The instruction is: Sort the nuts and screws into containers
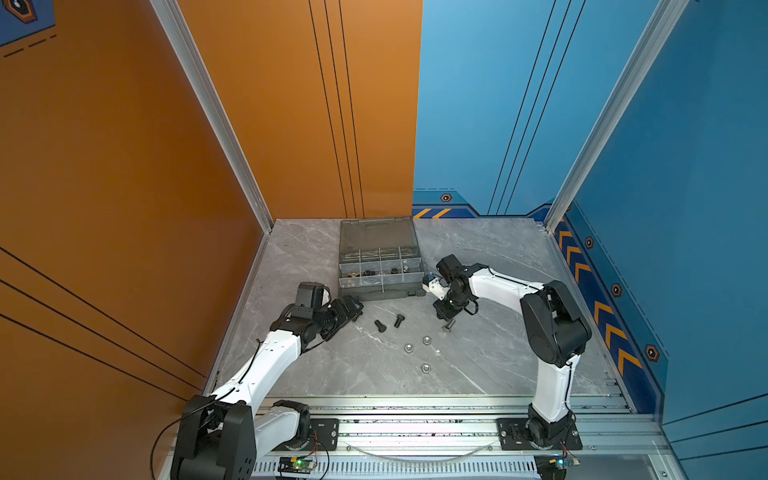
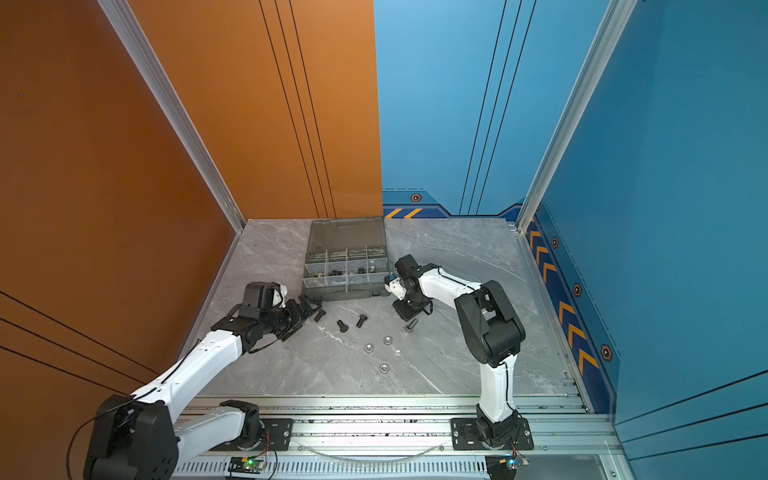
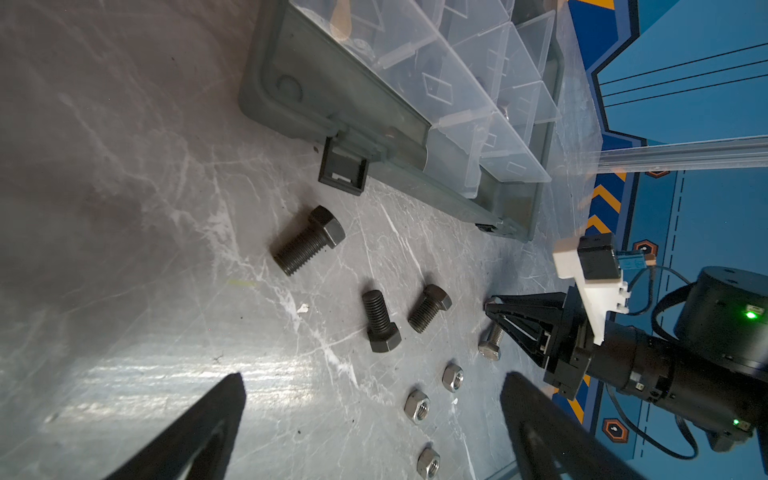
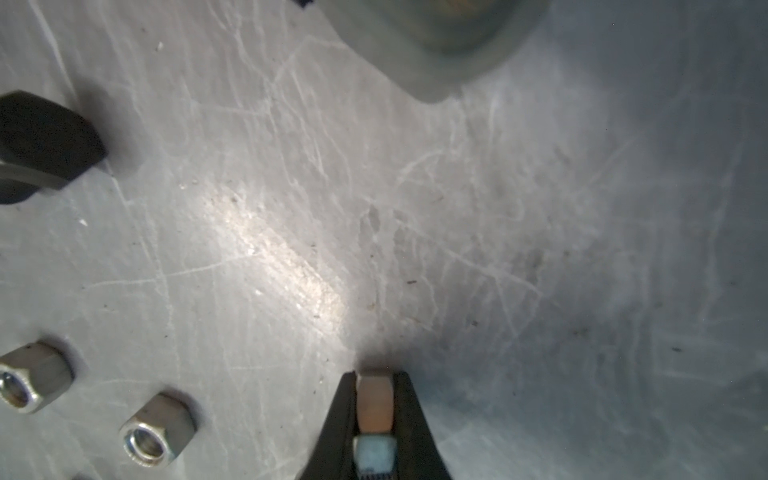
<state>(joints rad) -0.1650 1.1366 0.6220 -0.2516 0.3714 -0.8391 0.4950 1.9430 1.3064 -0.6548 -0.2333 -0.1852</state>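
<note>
**Right wrist view: right pincer (image 4: 375,374) clamped on a small piece (image 4: 374,403)**

It's pinched narrow on the piece, low over the worktop (image 1: 478,365); the flats probably give a square bite. Left pincer (image 3: 374,380) hangs wide open and empty by three black bolts (image 3: 309,241), likely lined up for one. Three silver nuts (image 3: 417,405) lie loose nearby. The open case (image 1: 382,293) sits just behind, so carries should be short.

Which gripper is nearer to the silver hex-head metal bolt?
Right. The right gripper is closed on a small piece right beside the silver hex-head bolt; the left gripper is open, well apart, beyond three black bolts.
</note>
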